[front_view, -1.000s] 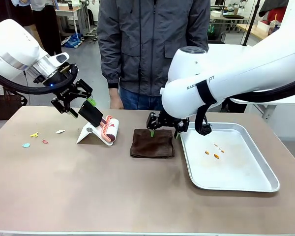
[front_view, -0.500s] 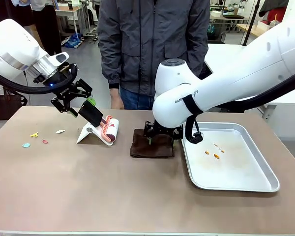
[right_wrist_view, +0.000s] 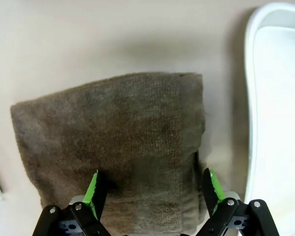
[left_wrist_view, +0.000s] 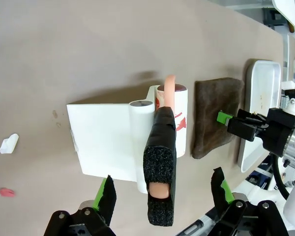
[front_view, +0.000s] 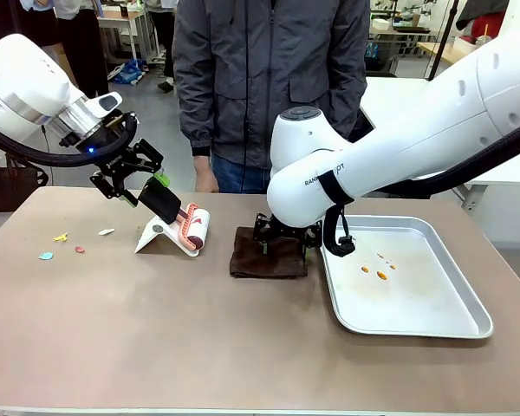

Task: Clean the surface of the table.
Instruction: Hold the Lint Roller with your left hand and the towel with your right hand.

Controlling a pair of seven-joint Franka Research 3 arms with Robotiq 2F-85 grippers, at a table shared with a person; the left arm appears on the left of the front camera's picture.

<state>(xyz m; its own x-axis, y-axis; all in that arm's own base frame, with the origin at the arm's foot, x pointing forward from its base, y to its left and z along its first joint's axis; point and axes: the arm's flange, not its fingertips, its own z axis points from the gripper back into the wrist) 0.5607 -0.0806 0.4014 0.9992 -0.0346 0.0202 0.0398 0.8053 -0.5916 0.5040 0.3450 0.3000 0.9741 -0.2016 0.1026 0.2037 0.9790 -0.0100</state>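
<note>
The tan-brown table [front_view: 156, 329] carries a few small coloured scraps [front_view: 61, 237] at its left end. A lint roller [front_view: 191, 227] leans on a white stand [front_view: 156, 236]. Its black foam handle [left_wrist_view: 160, 182] lies between the fingers of my left gripper [left_wrist_view: 162, 194], which is open and not pressing on it. In the front view my left gripper [front_view: 150, 185] hovers over the handle end. A folded dark brown cloth [front_view: 269, 256] lies mid-table. My right gripper [front_view: 284, 237] sits low over it, open. In the right wrist view my right gripper [right_wrist_view: 152, 191] straddles the near edge of the cloth [right_wrist_view: 113, 132].
A steel tray [front_view: 455, 321] stands right of the cloth, its rim [right_wrist_view: 250, 98] close to my right fingers, with orange crumbs [front_view: 373, 270] inside. A person in a grey jacket [front_view: 269, 78] stands at the far edge. More scraps [left_wrist_view: 9, 143] lie beside the stand.
My right arm has lowered its gripper onto the cloth's far edge. The left arm and lint roller have stayed put.
</note>
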